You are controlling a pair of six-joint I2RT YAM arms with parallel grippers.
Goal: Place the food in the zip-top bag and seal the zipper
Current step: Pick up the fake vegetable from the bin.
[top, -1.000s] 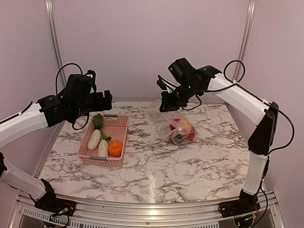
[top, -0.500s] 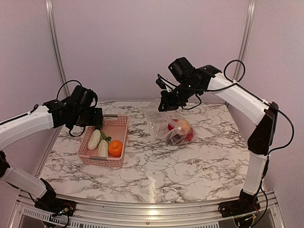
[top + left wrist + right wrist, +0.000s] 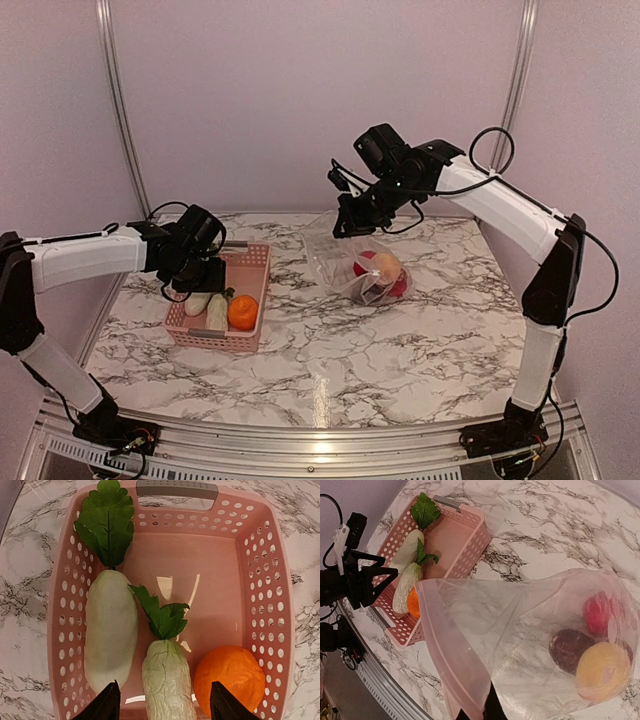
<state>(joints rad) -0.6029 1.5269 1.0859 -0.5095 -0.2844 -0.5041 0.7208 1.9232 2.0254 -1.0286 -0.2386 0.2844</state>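
The pink basket [image 3: 260,580] holds a smooth white radish [image 3: 110,630], a wrinkled white radish [image 3: 167,680] and an orange [image 3: 230,677]. My left gripper [image 3: 165,705] hangs low over the basket's near end, open. Its fingers are still above the radishes. My right gripper [image 3: 480,712] is shut on the mouth edge of the zip-top bag [image 3: 520,620], at the zipper [image 3: 445,645], and holds it lifted open. Inside the bag lie a red piece [image 3: 597,612], a dark brown piece [image 3: 570,650] and a yellow fruit [image 3: 602,670].
In the top view the basket [image 3: 250,255] sits at the table's left, and the bag [image 3: 350,260] rests right of centre with its mouth raised toward the basket. Walls close off the back and both sides.
My left arm has dropped from above the basket's far left corner down toward it, and its jaws have narrowed above the radishes. The right arm and bag have not moved.
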